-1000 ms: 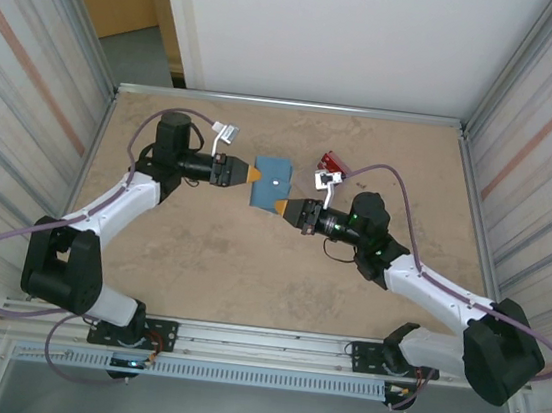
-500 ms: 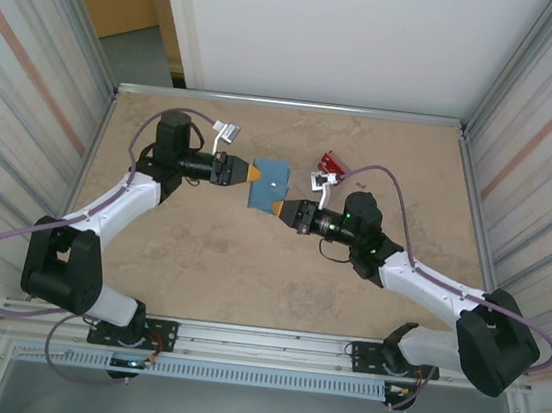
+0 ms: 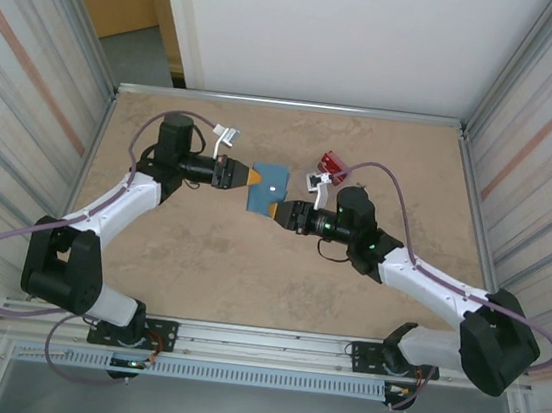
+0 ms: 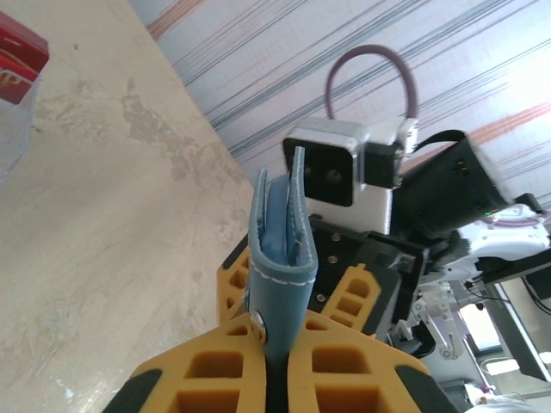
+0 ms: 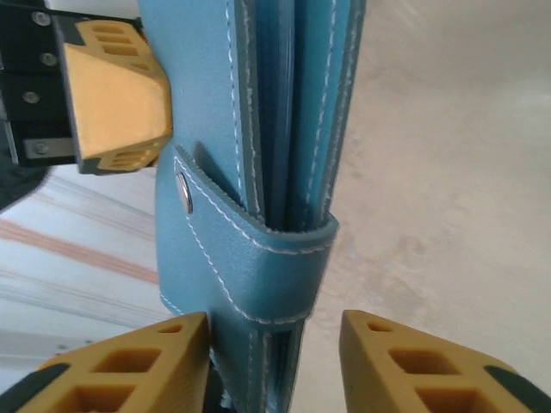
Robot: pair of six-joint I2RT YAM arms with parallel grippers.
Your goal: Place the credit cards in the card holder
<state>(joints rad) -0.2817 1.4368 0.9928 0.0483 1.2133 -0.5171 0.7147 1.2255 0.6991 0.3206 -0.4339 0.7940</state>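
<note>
The teal-blue card holder [image 3: 268, 187] is held off the table between both grippers, folded shut with its tab snapped. My left gripper [image 3: 257, 176] is shut on its left edge; in the left wrist view the yellow fingers [image 4: 215, 370] clamp the card holder [image 4: 280, 249] just below the snap. My right gripper [image 3: 274, 209] is at the holder's near edge. In the right wrist view its jaws stand apart around the card holder [image 5: 258, 172], with a gap on the right side. The red credit cards [image 3: 335, 162] lie at the back right, beyond the right arm.
In the left wrist view the red cards [image 4: 17, 52] sit in a clear plastic case [image 4: 13, 112] on the table. Metal rails and striped walls border the tabletop [image 3: 198, 268]. The left gripper's fingertip [image 5: 116, 95] appears beside the holder in the right wrist view.
My left gripper has closed onto the card holder. My right gripper has opened its jaws off the holder and shifted slightly left.
</note>
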